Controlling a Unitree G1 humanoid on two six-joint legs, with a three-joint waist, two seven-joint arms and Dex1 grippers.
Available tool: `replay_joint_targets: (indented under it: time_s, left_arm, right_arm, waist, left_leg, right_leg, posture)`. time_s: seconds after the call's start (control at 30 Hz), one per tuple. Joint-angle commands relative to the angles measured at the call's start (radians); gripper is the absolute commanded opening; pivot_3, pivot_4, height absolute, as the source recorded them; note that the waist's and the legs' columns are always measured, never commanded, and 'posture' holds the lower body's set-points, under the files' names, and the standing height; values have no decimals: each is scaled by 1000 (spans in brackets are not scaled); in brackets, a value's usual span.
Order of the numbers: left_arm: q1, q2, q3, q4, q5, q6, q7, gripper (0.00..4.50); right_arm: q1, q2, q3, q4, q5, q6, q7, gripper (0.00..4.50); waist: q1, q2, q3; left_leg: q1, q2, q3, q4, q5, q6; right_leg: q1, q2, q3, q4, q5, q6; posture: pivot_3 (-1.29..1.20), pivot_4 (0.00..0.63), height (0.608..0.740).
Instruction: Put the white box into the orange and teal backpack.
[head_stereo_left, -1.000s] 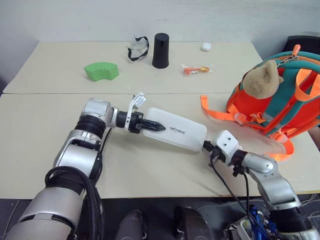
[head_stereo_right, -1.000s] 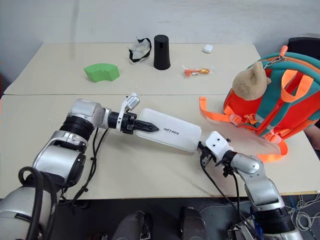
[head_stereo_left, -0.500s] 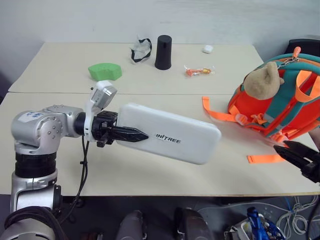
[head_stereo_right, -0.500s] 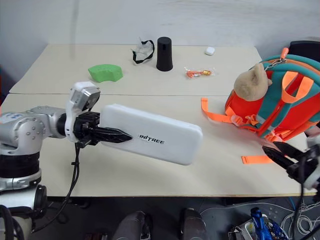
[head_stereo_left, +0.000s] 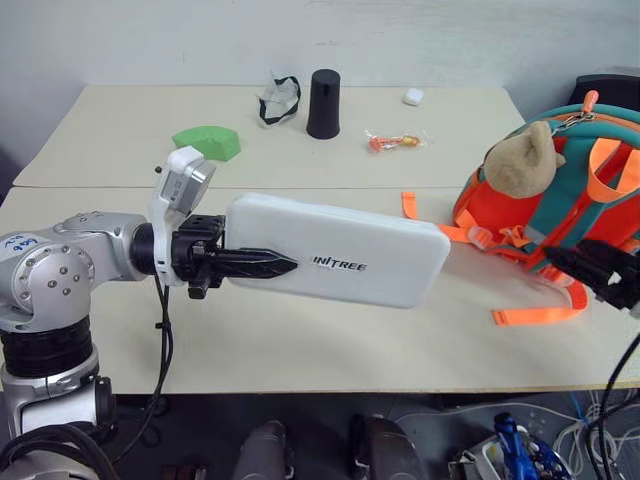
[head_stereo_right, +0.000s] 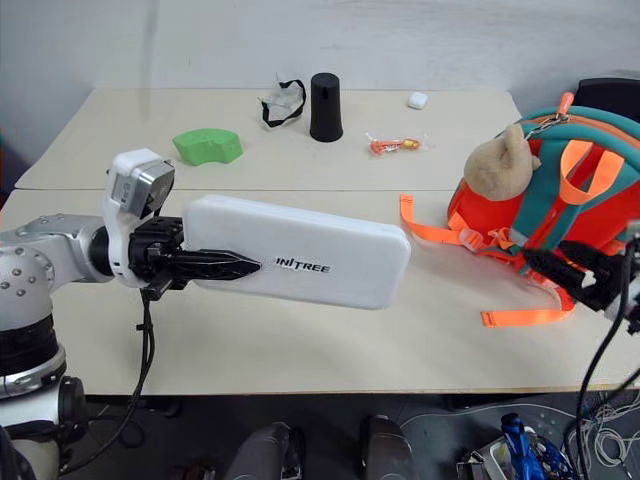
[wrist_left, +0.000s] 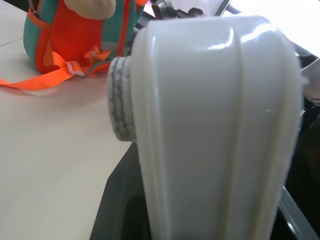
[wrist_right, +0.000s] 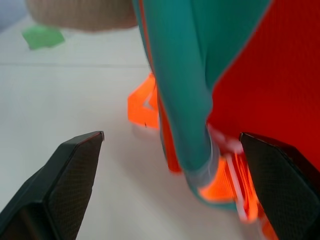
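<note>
The counter (head_stereo_left: 300, 350) carries everything, and the orange and teal backpack (head_stereo_left: 560, 215) sits at its right end, leaning with a tan plush toy (head_stereo_left: 527, 160) against its front and loose orange straps (head_stereo_left: 535, 315) trailing on the surface. No open mouth faces the camera; whether the zip is undone I cannot tell from these angles, so the first thing to get right is finding or making an opening wide enough for a long case.

The white box (head_stereo_left: 335, 262) hangs in the air above the middle of the counter, lying roughly level with its far end aimed toward the backpack but short of it. The left gripper (head_stereo_left: 255, 265) grasps it at one short end only, so the long unsupported length will lever against that hold; moving it slowly and keeping it level should spare the grip.

The right gripper (wrist_right: 170, 165) is released, its fingers (wrist_right: 62, 175) spread wide, just at the backpack's lower front edge among the straps. It looks best placed to hold the bag steady or pull back the top flap while the box goes in end first. Care is needed that the fingers catch fabric at the opening and not a loose strap, which would only drag the bag.
</note>
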Motion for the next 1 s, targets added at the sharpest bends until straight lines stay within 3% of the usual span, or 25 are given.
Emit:
replay_joint_targets:
  time_s: [0.03,0.23,0.3,0.53,0.7,0.83,1.0]
  left_arm:
    - [-16,17,20,-6,-48,-31,12,1276]
    - [-36,34,5,24,-54,-56,30,1276]
    - [-42,39,1,30,-55,-62,32,1276]
    - [-51,61,-11,57,-49,-90,38,1276]
    - [-69,75,-23,118,-19,-128,38,1276]
    - [-84,91,-35,189,30,-190,35,1276]
    - [-165,83,-64,367,154,-325,58,1276]
  right_arm:
    - [-92,13,62,36,-7,-21,11,4438]
    - [-269,101,179,123,-60,-76,-21,4438]
    - [-306,122,188,164,-81,-109,-37,4051]
    - [-327,142,159,174,-44,-126,-1,1699]
    - [-283,138,150,74,15,-79,40,38]
    - [-219,119,138,-53,90,-7,65,12]
    - [-62,21,71,-343,313,177,170,12]
  waist:
    - [1,0,0]
    - [0,0,0]
    - [-1,0,0]
    - [-1,0,0]
    - [-1,0,0]
    - [-3,1,0]
    - [5,2,1]
  left_leg:
    - [0,1,0,0,0,-1]
    - [-1,1,0,0,1,-1]
    - [-1,1,0,0,1,-1]
    - [-2,1,0,-1,1,-2]
    - [-2,1,0,0,1,-2]
    - [-2,2,0,-1,0,-2]
    - [-3,1,0,-1,0,-2]
  right_leg:
    - [0,0,0,0,0,0]
    - [-1,0,0,0,0,0]
    - [-1,0,0,0,0,0]
    - [-1,0,-1,2,0,0]
    - [-2,0,0,1,0,0]
    - [-2,0,0,2,0,0]
    - [-3,0,-1,1,0,0]
  posture:
    - [0,150,740]
    - [0,150,740]
    - [0,150,740]
    - [0,150,740]
    - [0,150,740]
    - [0,150,740]
    - [0,150,740]
